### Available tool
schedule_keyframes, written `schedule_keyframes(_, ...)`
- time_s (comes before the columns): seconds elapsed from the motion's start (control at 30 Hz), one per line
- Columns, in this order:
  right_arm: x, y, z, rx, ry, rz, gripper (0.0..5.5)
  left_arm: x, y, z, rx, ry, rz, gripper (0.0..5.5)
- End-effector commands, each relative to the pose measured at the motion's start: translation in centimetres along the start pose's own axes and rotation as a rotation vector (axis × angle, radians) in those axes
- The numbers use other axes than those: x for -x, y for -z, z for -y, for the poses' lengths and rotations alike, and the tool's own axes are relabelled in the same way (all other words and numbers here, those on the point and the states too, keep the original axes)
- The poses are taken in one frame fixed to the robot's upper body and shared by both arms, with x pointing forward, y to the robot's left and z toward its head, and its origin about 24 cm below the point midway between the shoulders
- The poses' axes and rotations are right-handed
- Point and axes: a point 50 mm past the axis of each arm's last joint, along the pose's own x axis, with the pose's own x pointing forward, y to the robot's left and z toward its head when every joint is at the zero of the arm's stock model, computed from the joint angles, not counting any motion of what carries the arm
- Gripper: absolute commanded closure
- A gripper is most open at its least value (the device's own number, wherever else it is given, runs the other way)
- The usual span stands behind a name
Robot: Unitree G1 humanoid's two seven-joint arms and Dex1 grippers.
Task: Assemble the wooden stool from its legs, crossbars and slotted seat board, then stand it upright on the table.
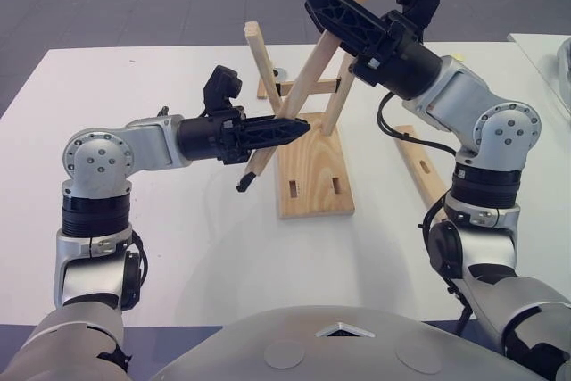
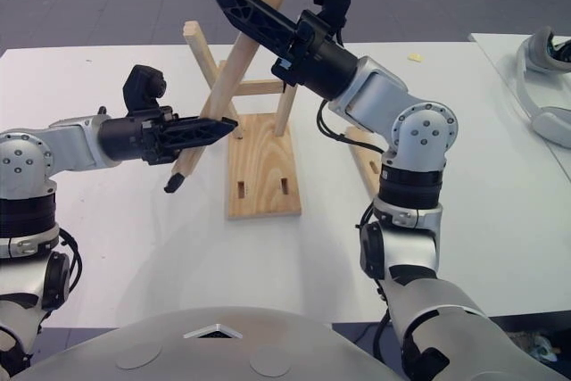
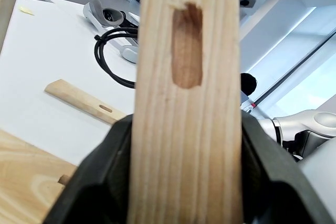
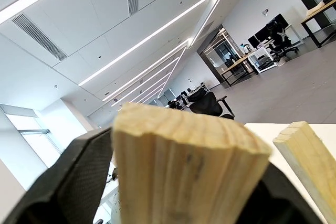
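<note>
Held leg (image 1: 318,60): bare wooden stick, probably light and stiff with no flex. The smooth faces could twist in a pinch, and the mortise (image 3: 187,45) edges would likely chip if forced. Best hold is judged to be on the flat faces, off the mortise and off the ends.

It slants in the air over the slotted seat board (image 1: 312,180), low end by the board's left edge, top end high at the back. Cannot tell if the low end touches the surface (image 1: 178,220).

Left pincer (image 1: 299,128) is clenched on the lower part, fingers (image 3: 100,182) flat on both sides just beside the mortise. Right pincer (image 1: 323,8) is clenched on the top end, its gap set by the stick's width.

Seat board lies flat on the surface. Standing leg (image 1: 339,95) sits at the board, and a crossbar (image 1: 323,86) runs from it to the leaning leg (image 1: 261,55). Spare leg (image 1: 419,167) lies on the surface to the right, well apart.
</note>
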Motion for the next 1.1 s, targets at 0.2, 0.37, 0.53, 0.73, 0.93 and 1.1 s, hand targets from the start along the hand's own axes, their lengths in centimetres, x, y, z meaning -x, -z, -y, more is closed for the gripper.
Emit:
schedule_keyframes(0.2,1.7,-4.7,1.1,0.114,0.197,0.229,1.12,6.1,-0.4,0.2,-0.159,-0.314,0.052,3.46)
schedule_keyframes(0.37,2.7,-4.7,0.8,0.134,0.205,0.235,1.12,11.0,-2.6,1.0,-0.262,-0.505,0.292,3.46)
schedule_keyframes(0.53,3.1,-5.0,0.8,0.145,0.213,0.241,1.12,14.0,2.4,-2.7,-0.131,-0.827,0.332,3.46)
schedule_keyframes(0.73,2.9,-4.7,1.3,0.124,0.223,0.230,1.12,14.5,10.0,-8.6,-0.140,-1.316,-0.118,3.46)
schedule_keyframes(0.93,2.9,-4.2,1.5,0.108,0.238,0.236,1.12,13.8,10.8,-9.8,-0.136,-1.342,-0.228,2.40)
schedule_keyframes(1.1,3.0,-3.8,1.6,0.106,0.252,0.229,1.12,13.8,8.1,-9.7,-0.202,-1.344,-0.181,1.59)
